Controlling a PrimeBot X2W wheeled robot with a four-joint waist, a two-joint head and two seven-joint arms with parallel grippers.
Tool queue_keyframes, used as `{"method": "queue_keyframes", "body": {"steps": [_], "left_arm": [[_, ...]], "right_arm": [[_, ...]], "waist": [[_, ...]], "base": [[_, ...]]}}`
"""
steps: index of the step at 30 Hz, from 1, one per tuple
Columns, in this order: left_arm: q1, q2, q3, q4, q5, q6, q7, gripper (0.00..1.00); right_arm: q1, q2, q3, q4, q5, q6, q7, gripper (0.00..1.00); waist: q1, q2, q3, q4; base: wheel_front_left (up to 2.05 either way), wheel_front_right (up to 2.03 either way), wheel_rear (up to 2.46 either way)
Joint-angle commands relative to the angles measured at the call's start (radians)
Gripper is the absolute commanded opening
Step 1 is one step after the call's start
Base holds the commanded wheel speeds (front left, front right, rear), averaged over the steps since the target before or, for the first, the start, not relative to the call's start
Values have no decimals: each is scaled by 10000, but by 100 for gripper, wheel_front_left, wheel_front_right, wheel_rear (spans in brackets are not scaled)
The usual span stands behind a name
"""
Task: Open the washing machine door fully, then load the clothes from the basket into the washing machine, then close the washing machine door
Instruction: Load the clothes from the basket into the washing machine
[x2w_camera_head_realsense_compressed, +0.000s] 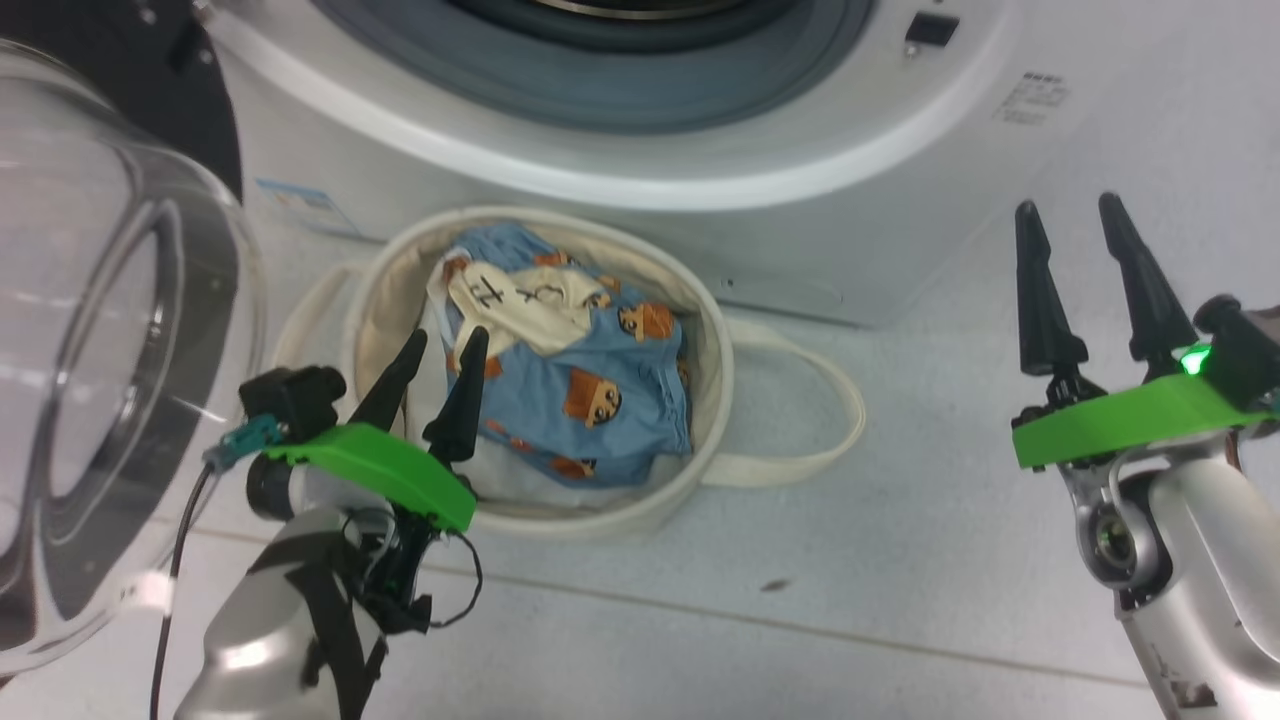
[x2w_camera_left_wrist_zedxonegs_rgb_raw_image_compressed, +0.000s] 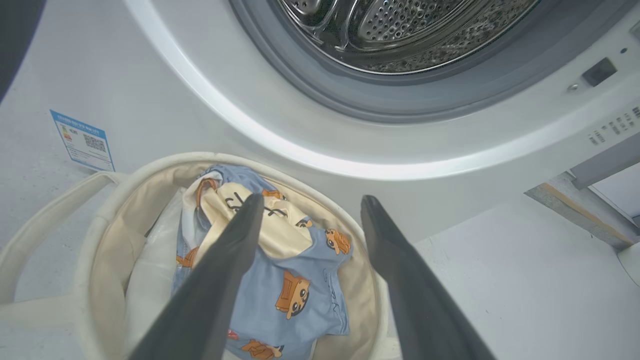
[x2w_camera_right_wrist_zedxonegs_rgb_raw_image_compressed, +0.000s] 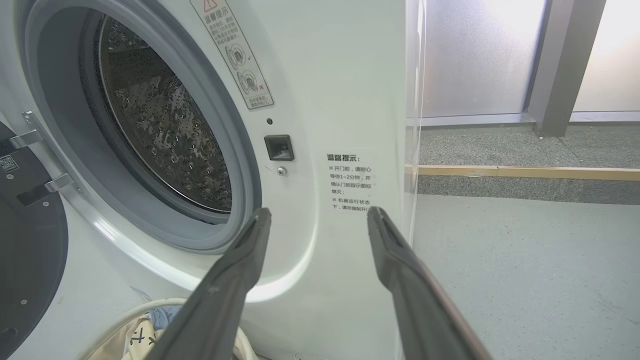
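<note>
Left gripper (x2w_camera_head_realsense_compressed: 447, 340), fingers spread apart, is hovering over the clothes (x2w_camera_head_realsense_compressed: 570, 390) lying in the basket (x2w_camera_head_realsense_compressed: 715, 350) at centre frame, risking pinching the white padding (x2w_camera_head_realsense_compressed: 500, 470) instead of cloth, while the right gripper (x2w_camera_head_realsense_compressed: 1068, 210) is hanging empty, fingers apart, at far right.

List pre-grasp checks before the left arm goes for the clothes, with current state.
1. Door open: ok, swung out to the left, drum mouth exposed.
2. Drum free: ok for the part seen, bare steel.
3. Clothes in basket: ok, bunched in a heap, cream lining on top.
4. Left gripper ready: ok, jaws spread, above the clothes at the basket's left side.
5. Left fingers touching the clothes: cannot tell.
6. Right gripper out of the way: ok, open, empty, right of the basket.
</note>
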Motion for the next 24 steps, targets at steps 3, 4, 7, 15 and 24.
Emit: {"method": "queue_keyframes", "body": {"steps": [3, 4, 7, 15, 24], "left_arm": [[-832, 233, -352, 691, -771, -58, 222, 100], [-1005, 228, -537, 848, -975, -58, 313, 100], [-1439, 279, -1095, 1235, -1568, -58, 680, 100], [-2564, 775, -2772, 2253, -1939, -59, 1073, 100], [-3660, 846, -4044, 3332, -2009, -59, 795, 100]], "right_arm": [[-259, -163, 195, -456, -177, 73, -122, 100], [-300, -175, 193, -493, -201, 73, -122, 100], [-399, -212, 142, -618, -283, 73, -122, 100], [-575, -333, 125, -1131, -598, 73, -122, 100], [-543, -1057, 968, -2231, -885, 73, 64, 100]], "waist": [[-3, 0, 912, -147], [-3, 0, 1051, -170], [-3, 0, 1469, -234], [-3, 0, 2615, -418], [-3, 0, 3477, -491]], "base": [[0, 0, 0], [0, 0, 0], [0, 0, 0], [0, 0, 0], [0, 0, 0]]}}
